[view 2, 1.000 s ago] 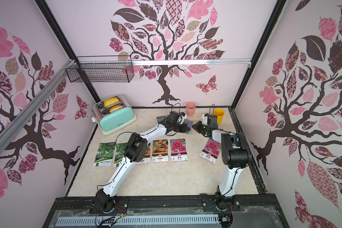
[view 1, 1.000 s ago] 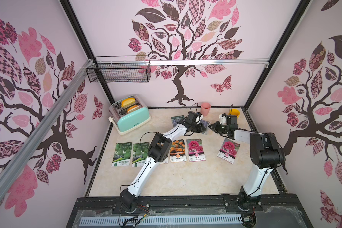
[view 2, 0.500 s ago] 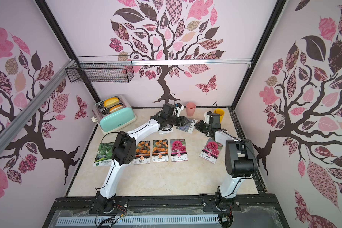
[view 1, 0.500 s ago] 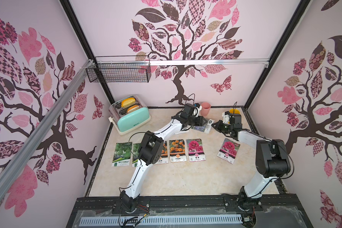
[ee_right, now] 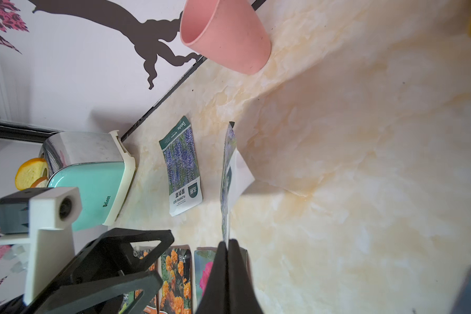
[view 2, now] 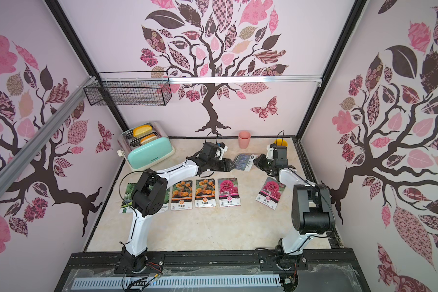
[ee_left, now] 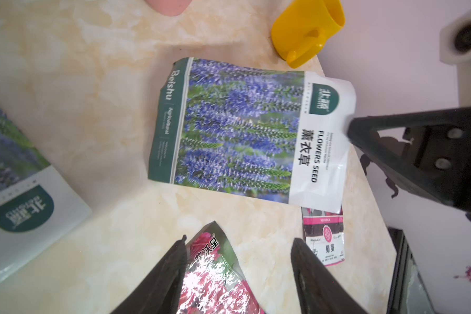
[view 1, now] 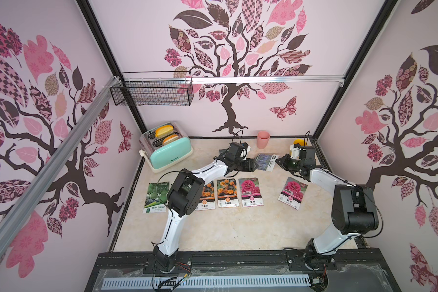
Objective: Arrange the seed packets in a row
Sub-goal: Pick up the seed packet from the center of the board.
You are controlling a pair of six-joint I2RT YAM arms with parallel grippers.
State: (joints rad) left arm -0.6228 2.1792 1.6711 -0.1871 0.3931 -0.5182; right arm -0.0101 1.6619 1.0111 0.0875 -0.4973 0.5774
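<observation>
L arm (view 1: 185, 196) covers row between gourd pkt (view 1: 156, 197) and 2 marigold pkts (view 1: 227, 192). Magenta pkt (view 1: 250, 192) next; 2nd magenta pkt (view 1: 292, 192) apart, tilted. All flat on table (view 1: 225, 232). L fingers (ee_left: 161, 277) apart, empty. R fingers (ee_right: 218, 271) clamped on white end of lavender pkt (ee_left: 237, 130), held off table. 2nd lavender pkt (ee_right: 181, 165) flat beyond, mostly hidden behind L arm in both top views.

"Beishu", "FLOWERS SEED" and 薰衣草 printed on the lavender packet (ee_left: 239, 130), 孔雀草 seen on a marigold packet (view 1: 227, 193), 蜀葵 on a magenta packet (ee_left: 324, 240), "Belinee" (pretty sure) branded on the mint toaster (ee_right: 93, 187)
</observation>
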